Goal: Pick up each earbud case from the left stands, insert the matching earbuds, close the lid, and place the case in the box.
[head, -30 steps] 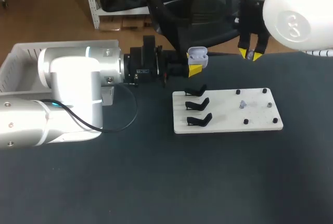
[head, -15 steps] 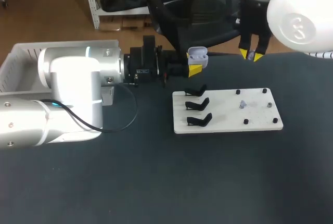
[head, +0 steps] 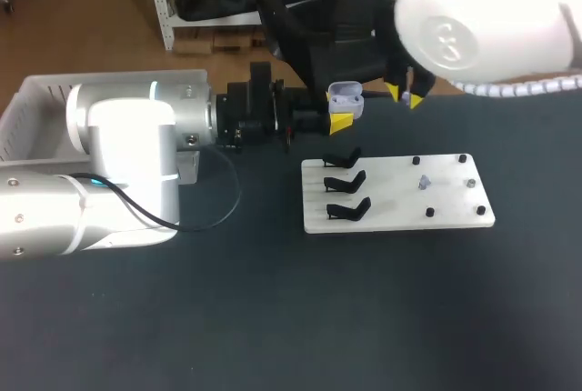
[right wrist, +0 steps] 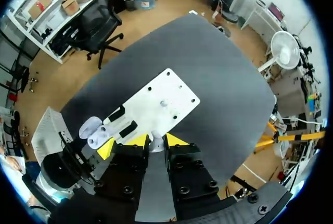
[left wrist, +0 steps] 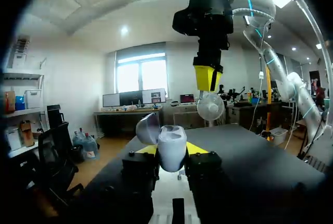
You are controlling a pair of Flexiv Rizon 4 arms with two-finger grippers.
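left hand [left wrist: 171, 150] pinched earbud case [head: 346, 98], lid open, above desk | right hand [head: 403, 95] pinched an earbud [right wrist: 154, 141] near case, not inserted | second earbud [head: 424, 181] on white board | three stands [head: 344, 182] bare | pending: inserting, closing, box [head: 36, 105]

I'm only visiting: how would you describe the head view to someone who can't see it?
The left gripper holds an open earbud case over a dark table, and the right gripper, pinching an earbud, hangs just beside it. Nearby lies a white board with three empty black stands; a white box sits at the far left.
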